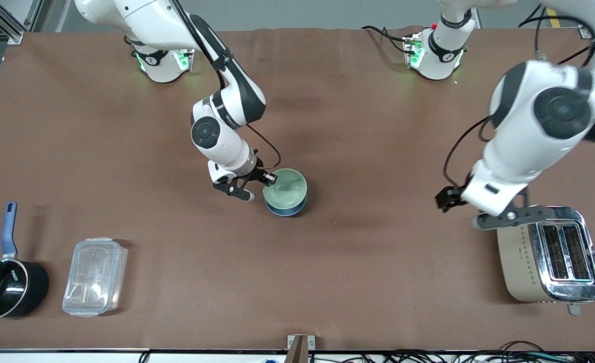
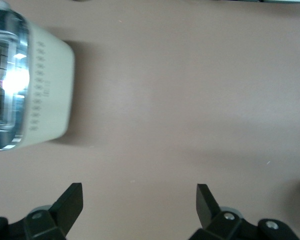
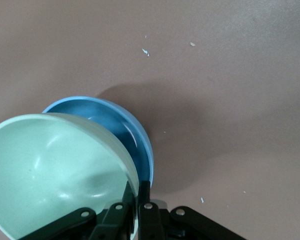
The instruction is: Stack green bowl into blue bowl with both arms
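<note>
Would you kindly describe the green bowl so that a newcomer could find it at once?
On the brown table, look near the middle, where the right gripper is shut on a rim. That rim belongs to the green bowl, held just over the blue bowl. It is pale mint; its neighbour is sky-blue.

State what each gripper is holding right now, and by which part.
The right gripper is shut on the green bowl, pinching its rim, with the bowl over the blue bowl. The left gripper holds nothing; its jaws stand open beside the toaster.
</note>
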### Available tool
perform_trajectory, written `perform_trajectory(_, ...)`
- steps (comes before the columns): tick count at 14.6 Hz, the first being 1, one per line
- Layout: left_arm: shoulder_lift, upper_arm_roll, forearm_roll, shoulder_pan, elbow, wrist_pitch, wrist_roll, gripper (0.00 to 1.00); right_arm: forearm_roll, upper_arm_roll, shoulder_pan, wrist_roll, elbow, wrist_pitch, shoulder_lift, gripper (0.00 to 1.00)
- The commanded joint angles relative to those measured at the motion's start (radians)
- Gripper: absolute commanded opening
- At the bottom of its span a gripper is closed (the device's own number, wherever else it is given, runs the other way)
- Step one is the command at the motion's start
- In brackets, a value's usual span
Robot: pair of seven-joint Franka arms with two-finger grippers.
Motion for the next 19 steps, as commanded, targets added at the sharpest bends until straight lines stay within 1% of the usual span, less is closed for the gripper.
perform_trajectory(1,-0.136,-0.013,-0.003,0.033,-0.044,-0.120,0.144,1.00,0.008,-0.012,0.015,0.021,0.015,0.016,0.014,0.01)
perform_trajectory(2,-0.187,-0.012,-0.027,0.039,-0.048,-0.184,0.166,1.00,0.008,-0.012,0.016,0.021,0.012,0.023,0.017,0.01)
perform_trajectory(4,-0.252,-0.012,-0.038,0.056,-0.056,-0.226,0.185,1.00,0.008,-0.010,0.016,0.022,0.013,0.024,0.026,0.02)
perform_trajectory(6,-0.286,-0.003,-0.084,0.065,-0.062,-0.262,0.187,1.00,0.009,-0.010,0.016,0.022,0.013,0.024,0.030,0.04)
perform_trajectory(7,-0.293,-0.003,-0.114,0.096,-0.068,-0.265,0.193,1.00,0.009,-0.010,0.018,0.022,0.013,0.026,0.031,0.07)
perform_trajectory(8,-0.315,0.005,-0.144,0.099,-0.083,-0.263,0.205,1.00,0.009,-0.010,0.018,0.022,0.013,0.024,0.033,0.10)
perform_trajectory(9,-0.329,0.045,-0.156,0.075,-0.106,-0.260,0.208,1.00,0.009,-0.010,0.018,0.022,0.015,0.024,0.034,0.13)
perform_trajectory(11,-0.379,0.140,-0.162,-0.005,-0.168,-0.260,0.211,1.00,0.009,-0.010,0.018,0.022,0.015,0.024,0.034,0.18)
perform_trajectory(12,-0.396,0.155,-0.162,-0.014,-0.189,-0.260,0.222,1.00,0.012,-0.010,0.018,0.022,0.016,0.023,0.034,0.20)
perform_trajectory(13,-0.416,0.158,-0.162,-0.014,-0.214,-0.260,0.237,1.00,0.012,-0.010,0.018,0.022,0.017,0.020,0.034,0.26)
perform_trajectory(14,-0.431,0.163,-0.162,-0.013,-0.229,-0.260,0.248,1.00,0.012,-0.010,0.016,0.025,0.017,0.020,0.033,0.36)
perform_trajectory(15,-0.441,0.162,-0.167,-0.008,-0.237,-0.260,0.251,1.00,0.012,-0.012,0.007,0.034,0.018,0.009,0.020,0.53)
perform_trajectory(16,-0.442,0.162,-0.178,-0.004,-0.237,-0.262,0.251,1.00,0.012,-0.016,0.004,0.047,0.018,0.006,0.001,0.77)
perform_trajectory(17,-0.444,0.163,-0.179,-0.005,-0.235,-0.266,0.251,1.00,0.012,-0.021,-0.001,0.076,0.013,0.006,-0.044,1.00)
perform_trajectory(18,-0.441,0.163,-0.181,-0.002,-0.234,-0.266,0.253,1.00,0.009,-0.042,-0.011,0.091,0.009,-0.009,-0.088,1.00)
perform_trajectory(19,-0.439,0.163,-0.181,-0.002,-0.232,-0.265,0.253,1.00,0.008,-0.070,-0.019,0.091,0.010,-0.064,-0.125,1.00)
